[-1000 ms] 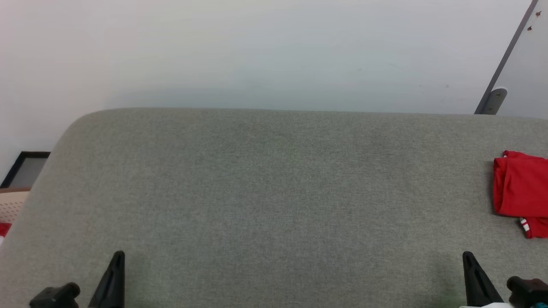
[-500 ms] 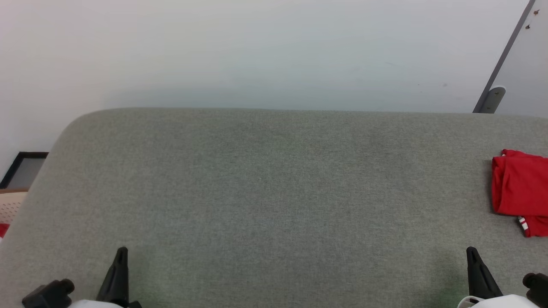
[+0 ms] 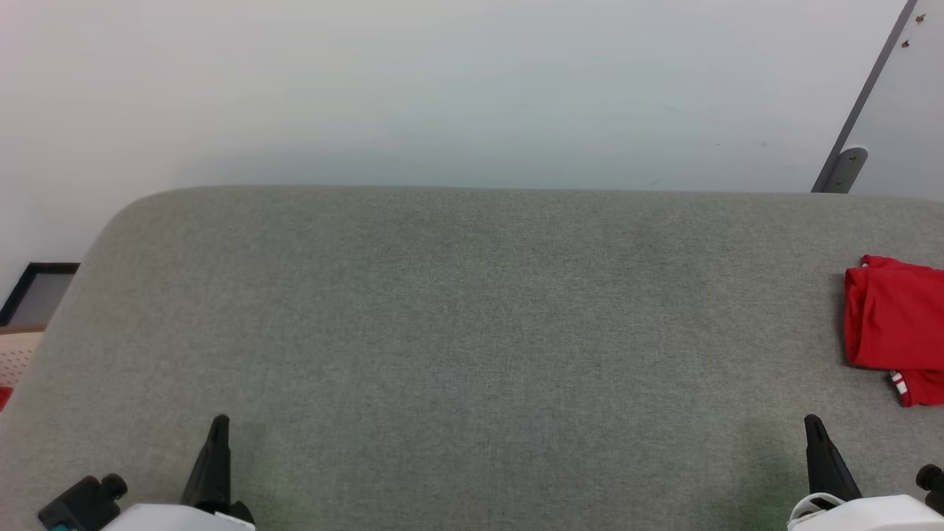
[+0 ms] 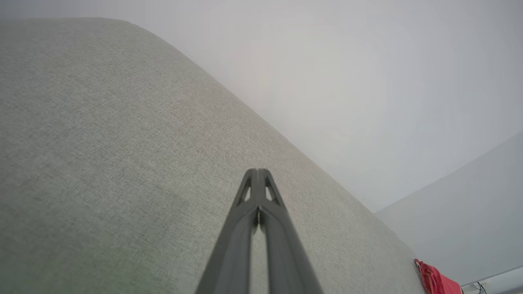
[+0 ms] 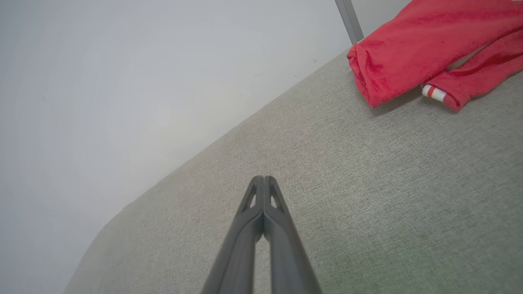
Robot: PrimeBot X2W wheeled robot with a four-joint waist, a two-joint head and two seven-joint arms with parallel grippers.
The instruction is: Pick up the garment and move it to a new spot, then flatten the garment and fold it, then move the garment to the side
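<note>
The garment lies folded into a red bundle at the right edge of the grey fabric surface, a white-striped cuff showing at its lower corner. In the right wrist view the garment sits at the upper right, well beyond the fingertips. My right gripper is shut and empty at the lower right, apart from the garment. At the lower left my left gripper is shut on nothing. From the left wrist the shut left gripper hovers over bare fabric, with the garment far off at the lower right.
A pale wall rises behind the surface's far edge. A grey angled panel with a bracket stands at the upper right. Off the left edge sit a beige perforated basket and a dark frame.
Both arms have come slightly further up into the head view, their white wrists now showing. The camera has shifted a little; the garment lies as before.
</note>
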